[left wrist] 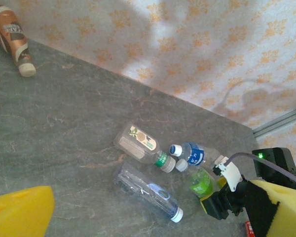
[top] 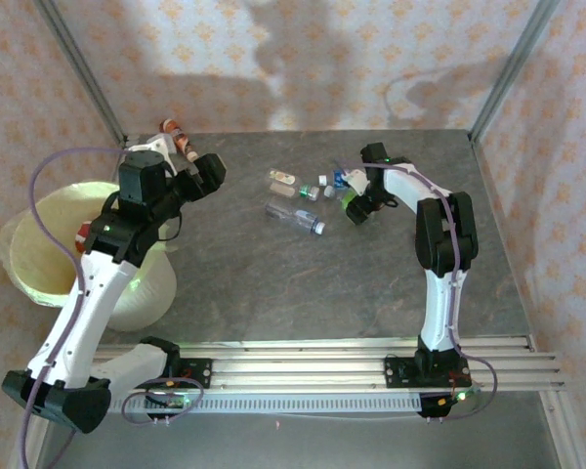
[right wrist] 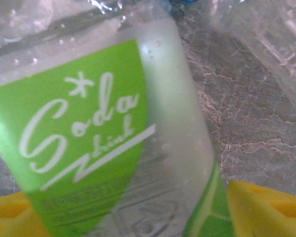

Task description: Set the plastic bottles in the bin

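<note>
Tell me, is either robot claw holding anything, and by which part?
The right gripper straddles the green-labelled soda bottle around its labelled body; whether it is squeezing cannot be told. The left gripper holds nothing.

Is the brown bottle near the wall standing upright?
No, the brown bottle lies flat on its side.

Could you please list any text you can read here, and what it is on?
"Soda drink": white script on the green-labelled bottle.
Small print below it: too blurred to read.
Label of the brown bottle: too blurred.
Labels of the white-labelled bottle and blue-labelled bottle: too small.
</note>
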`<state>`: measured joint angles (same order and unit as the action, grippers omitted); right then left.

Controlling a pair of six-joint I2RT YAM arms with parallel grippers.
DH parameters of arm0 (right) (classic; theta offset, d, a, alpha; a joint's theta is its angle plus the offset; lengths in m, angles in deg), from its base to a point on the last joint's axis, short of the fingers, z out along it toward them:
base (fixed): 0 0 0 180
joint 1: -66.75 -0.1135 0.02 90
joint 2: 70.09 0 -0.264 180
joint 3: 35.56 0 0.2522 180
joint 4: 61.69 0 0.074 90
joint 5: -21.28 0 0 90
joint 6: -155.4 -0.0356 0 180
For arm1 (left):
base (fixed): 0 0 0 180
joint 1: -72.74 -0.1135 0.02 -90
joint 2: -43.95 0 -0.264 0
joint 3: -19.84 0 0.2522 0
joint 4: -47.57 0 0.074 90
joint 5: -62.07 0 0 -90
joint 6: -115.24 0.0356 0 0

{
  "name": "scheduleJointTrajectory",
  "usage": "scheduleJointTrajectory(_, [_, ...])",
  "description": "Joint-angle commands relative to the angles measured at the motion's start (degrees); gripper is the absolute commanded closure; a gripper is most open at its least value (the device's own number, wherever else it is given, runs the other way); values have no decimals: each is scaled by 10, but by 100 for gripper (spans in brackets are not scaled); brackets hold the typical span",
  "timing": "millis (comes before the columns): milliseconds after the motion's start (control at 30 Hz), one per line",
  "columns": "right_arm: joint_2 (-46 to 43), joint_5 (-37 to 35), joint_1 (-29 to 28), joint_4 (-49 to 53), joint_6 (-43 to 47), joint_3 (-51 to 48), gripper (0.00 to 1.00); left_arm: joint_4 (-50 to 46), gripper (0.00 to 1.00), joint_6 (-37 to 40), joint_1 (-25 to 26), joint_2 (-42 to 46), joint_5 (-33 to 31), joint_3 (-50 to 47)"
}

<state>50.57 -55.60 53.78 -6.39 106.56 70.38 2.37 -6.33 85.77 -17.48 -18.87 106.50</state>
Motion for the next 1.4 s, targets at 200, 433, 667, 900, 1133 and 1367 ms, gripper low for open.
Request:
scheduleJointTrajectory(200, [-129, -24, -12, -66, -87, -106, 40, 52, 0, -28, 7, -33, 62, -1])
scheduleJointTrajectory(433, [-286, 20, -37, -195, -210, -243, 48, 98, 0, -42, 64, -100, 84, 21])
scheduleJointTrajectory(667, [-413, 56, -69, -262, -289, -347, 52, 109, 0, -19, 142, -182, 77, 66])
scheduleJointTrajectory(900, [-501, 92, -106, -312, -364, -418, 53, 158, 0, -60, 187, -235, 86, 58])
scheduleJointTrajectory(1133, [-507, 135, -116, -368, -424, -432, 54, 170, 0, -105, 231, -285, 73, 64])
scheduleJointTrajectory(1367, [-467, 185, -136, -407, -440, -412, 53, 222, 0, -131, 249, -321, 105, 71])
